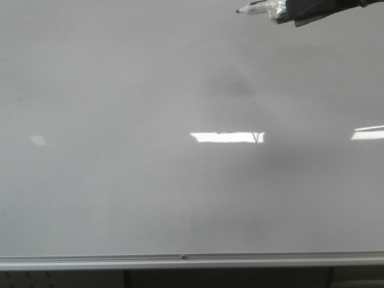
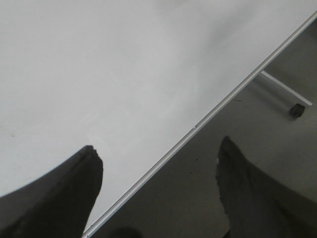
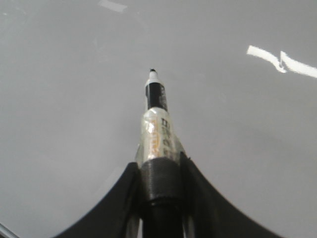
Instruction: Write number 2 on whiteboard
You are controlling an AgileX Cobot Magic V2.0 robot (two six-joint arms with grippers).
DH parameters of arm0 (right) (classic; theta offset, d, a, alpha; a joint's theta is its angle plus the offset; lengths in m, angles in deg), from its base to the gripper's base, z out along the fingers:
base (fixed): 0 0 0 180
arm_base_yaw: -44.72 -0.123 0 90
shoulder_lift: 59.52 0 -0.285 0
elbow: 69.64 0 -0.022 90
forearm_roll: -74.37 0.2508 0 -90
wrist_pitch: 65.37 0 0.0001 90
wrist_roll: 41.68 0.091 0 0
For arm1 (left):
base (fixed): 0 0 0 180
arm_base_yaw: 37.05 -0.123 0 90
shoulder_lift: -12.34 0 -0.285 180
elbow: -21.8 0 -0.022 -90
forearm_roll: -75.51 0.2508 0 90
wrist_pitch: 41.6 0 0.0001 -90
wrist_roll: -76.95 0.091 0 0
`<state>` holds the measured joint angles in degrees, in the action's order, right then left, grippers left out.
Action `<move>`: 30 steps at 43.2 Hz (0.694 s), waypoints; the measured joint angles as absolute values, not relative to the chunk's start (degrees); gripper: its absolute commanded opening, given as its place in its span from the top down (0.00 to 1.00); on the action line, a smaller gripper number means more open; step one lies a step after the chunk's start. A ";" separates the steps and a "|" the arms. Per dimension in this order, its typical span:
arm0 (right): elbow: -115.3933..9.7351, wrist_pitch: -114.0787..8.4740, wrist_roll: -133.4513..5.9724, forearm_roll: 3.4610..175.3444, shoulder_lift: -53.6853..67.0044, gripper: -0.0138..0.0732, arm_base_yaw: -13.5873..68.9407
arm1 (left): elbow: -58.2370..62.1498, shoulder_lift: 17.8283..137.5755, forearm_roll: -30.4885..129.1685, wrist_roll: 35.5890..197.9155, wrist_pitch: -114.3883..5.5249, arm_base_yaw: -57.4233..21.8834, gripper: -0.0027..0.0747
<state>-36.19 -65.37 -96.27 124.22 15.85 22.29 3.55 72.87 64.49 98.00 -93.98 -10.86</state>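
Note:
The whiteboard (image 1: 120, 180) fills nearly the whole front view, glossy and grey-white, with a silver rail (image 1: 180, 259) along its lower edge. The number 2 is out of view; I see no black stroke on the board. At the top right my right gripper (image 1: 303, 11) is shut on a black marker (image 1: 255, 8) whose tip points left. In the right wrist view the gripper (image 3: 158, 162) clamps the marker (image 3: 154, 99) by its taped barrel, tip towards the board (image 3: 59, 99). My left gripper (image 2: 158, 151) stands open over the board's rail (image 2: 223, 104), holding nothing.
Bright light reflections (image 1: 227, 137) lie across the board's middle and right. A soft shadow (image 1: 234, 87) sits below the marker tip. Beyond the rail are dark floor and a stand leg with a black caster (image 2: 296, 110).

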 measured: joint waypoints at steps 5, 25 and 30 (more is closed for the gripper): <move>-36.27 -64.34 -96.27 124.33 15.94 0.92 24.84 | 3.55 72.87 64.39 98.00 -93.90 -10.86 0.35; -37.11 -50.93 -98.10 123.99 17.84 0.92 36.31 | 3.55 72.87 64.39 98.00 -93.34 -10.86 0.35; -37.50 -52.50 -98.10 123.99 19.56 0.92 36.31 | 3.55 72.87 64.39 98.00 -92.88 -10.86 0.35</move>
